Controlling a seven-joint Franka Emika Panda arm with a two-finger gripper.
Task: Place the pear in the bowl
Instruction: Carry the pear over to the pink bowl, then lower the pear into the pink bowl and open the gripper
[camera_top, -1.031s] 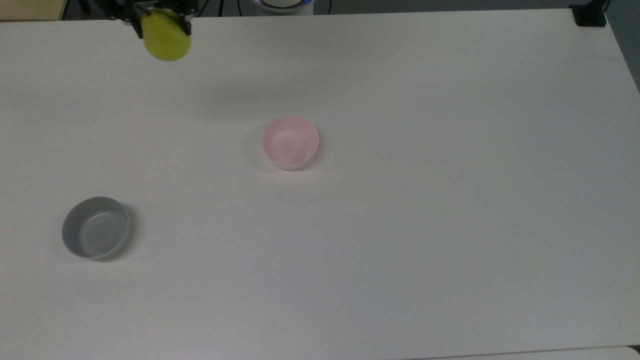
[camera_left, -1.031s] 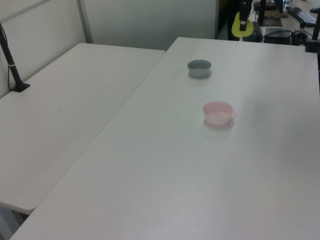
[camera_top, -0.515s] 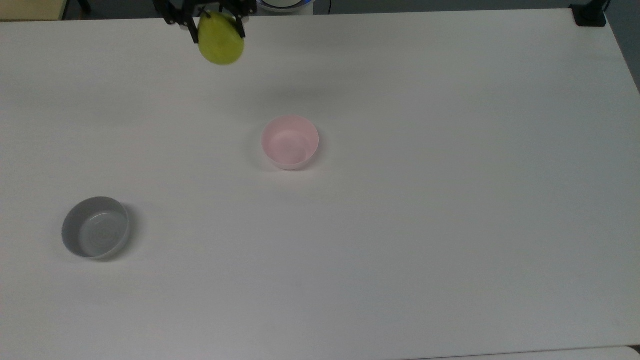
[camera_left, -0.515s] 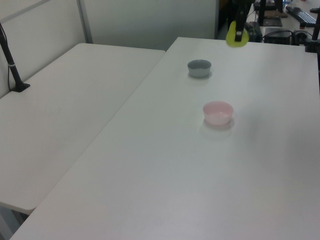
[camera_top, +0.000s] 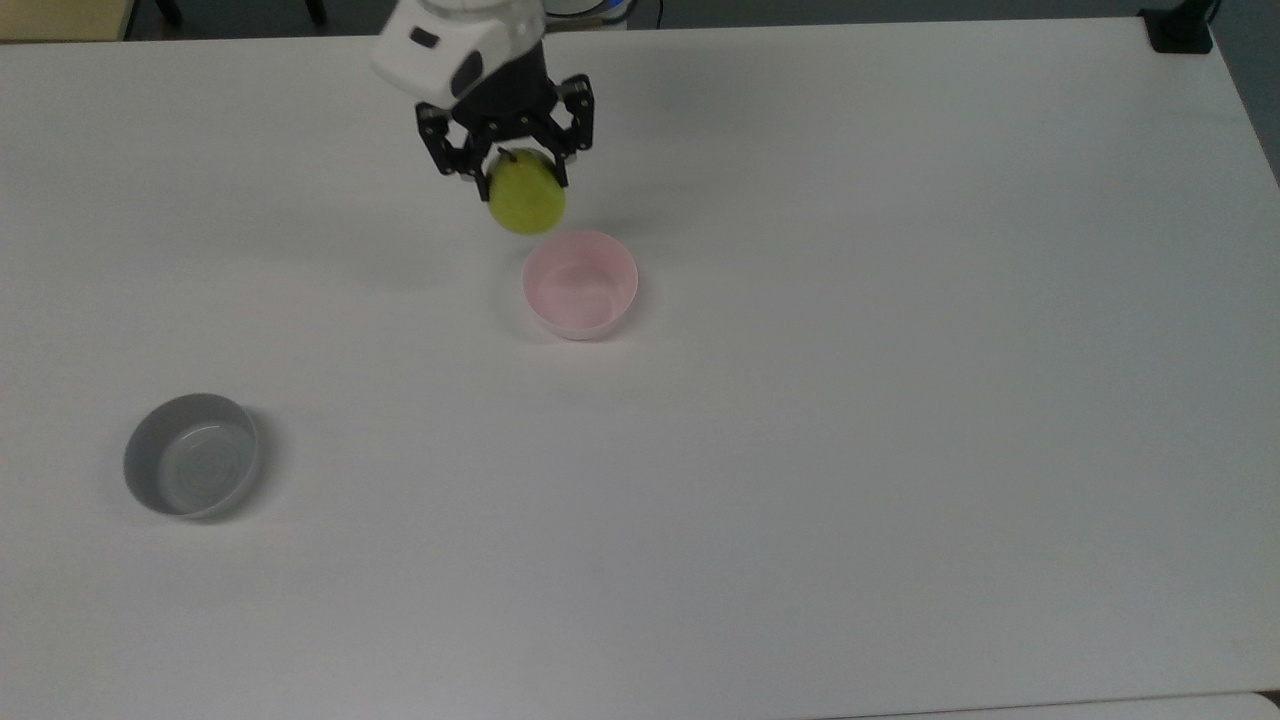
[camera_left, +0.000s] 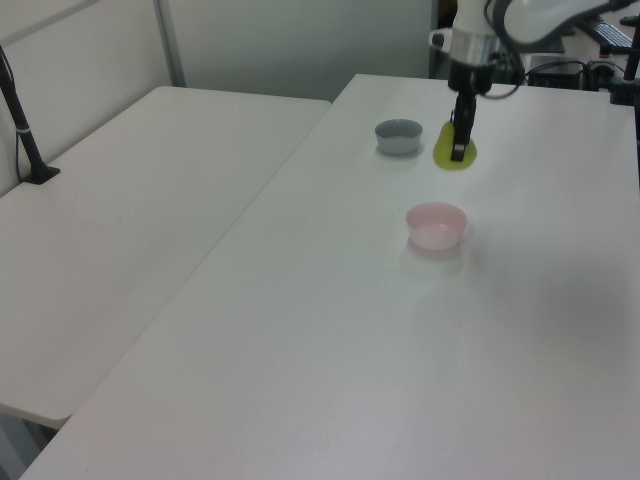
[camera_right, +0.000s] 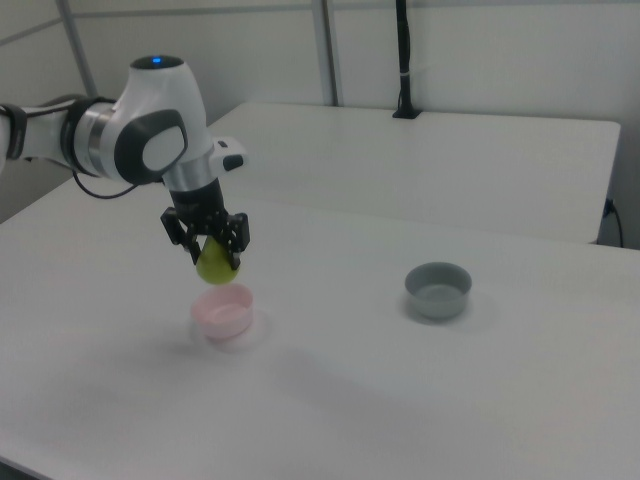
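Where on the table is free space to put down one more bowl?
Free: the table on the top view's right of the pink bowl, and between it and the grey bowl. Crowded: beside the pink bowl, where the gripper holds the pear.

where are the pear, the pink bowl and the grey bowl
pear (camera_top: 527, 206), top view, on its rounded yellow-green body below the claw
pink bowl (camera_top: 580, 284), top view, on its inner floor
grey bowl (camera_right: 437, 288), right view, on its outer wall
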